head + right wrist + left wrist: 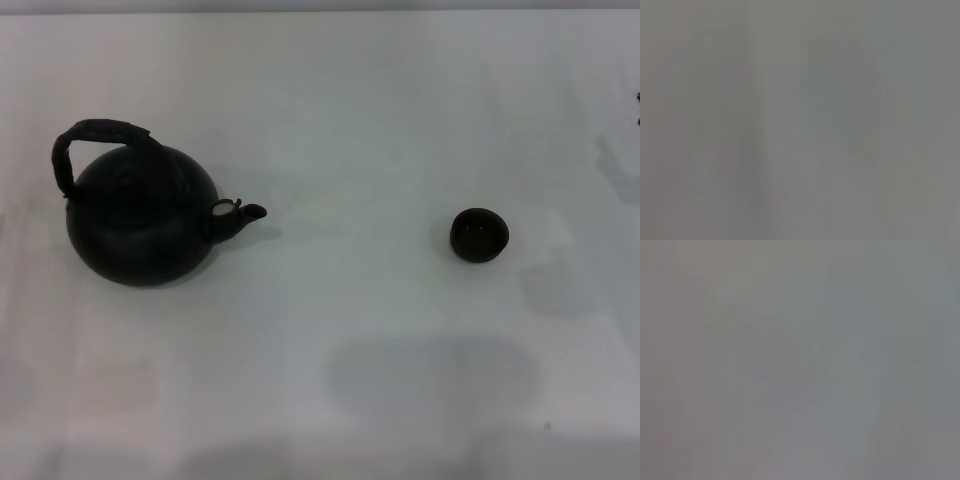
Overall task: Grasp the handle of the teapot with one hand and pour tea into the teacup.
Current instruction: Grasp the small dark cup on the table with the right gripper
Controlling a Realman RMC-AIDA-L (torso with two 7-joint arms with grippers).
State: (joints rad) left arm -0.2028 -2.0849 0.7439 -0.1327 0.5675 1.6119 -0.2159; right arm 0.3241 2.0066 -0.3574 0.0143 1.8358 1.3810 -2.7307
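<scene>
In the head view a round matte-black teapot (140, 225) stands upright on the left of the white table, its short spout (240, 217) pointing right. Its arched dark handle (95, 140) loops over the top, leaning left. The small dark teacup (479, 235) sits upright on the right, well apart from the pot. Only the tip of the right gripper shows in the head view. Both wrist views show only a featureless grey surface, with no fingers and no objects.
The white table (350, 120) stretches wide around both objects. The dark tip of the right gripper shows at the far right edge. Soft shadows lie on the table near the front.
</scene>
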